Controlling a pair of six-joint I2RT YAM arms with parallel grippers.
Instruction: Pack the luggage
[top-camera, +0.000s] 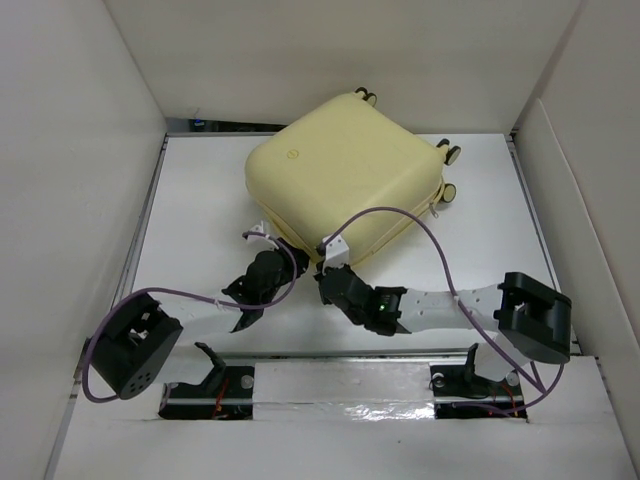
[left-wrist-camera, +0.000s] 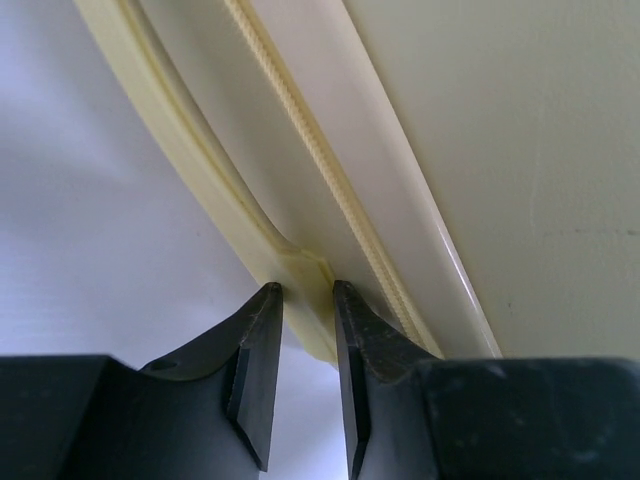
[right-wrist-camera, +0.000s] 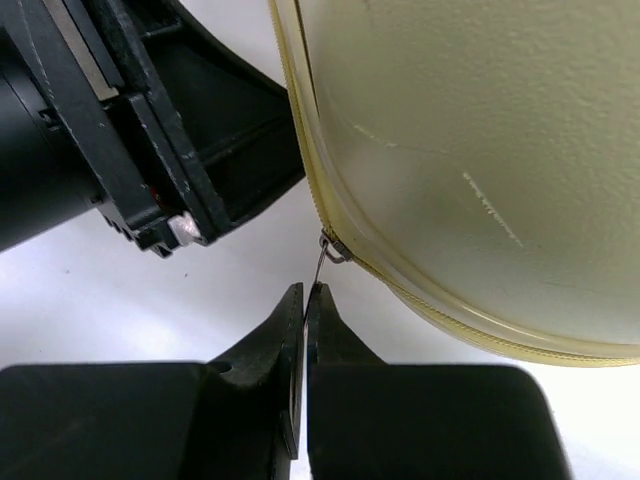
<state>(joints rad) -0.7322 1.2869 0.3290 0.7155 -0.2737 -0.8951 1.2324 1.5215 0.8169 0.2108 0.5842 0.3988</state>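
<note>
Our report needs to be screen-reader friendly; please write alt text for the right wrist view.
The right gripper is shut on the thin metal zipper pull of a pale-yellow suitcase lying on a white table. The left arm, black, fills the upper left.

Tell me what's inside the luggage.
Nothing shows: the luggage lies closed, only yellow shell and zipper visible. The right gripper pinches its zipper pull; contents are hidden.

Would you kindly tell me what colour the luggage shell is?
Pale yellow; the luggage shows best in the top external view.
</note>
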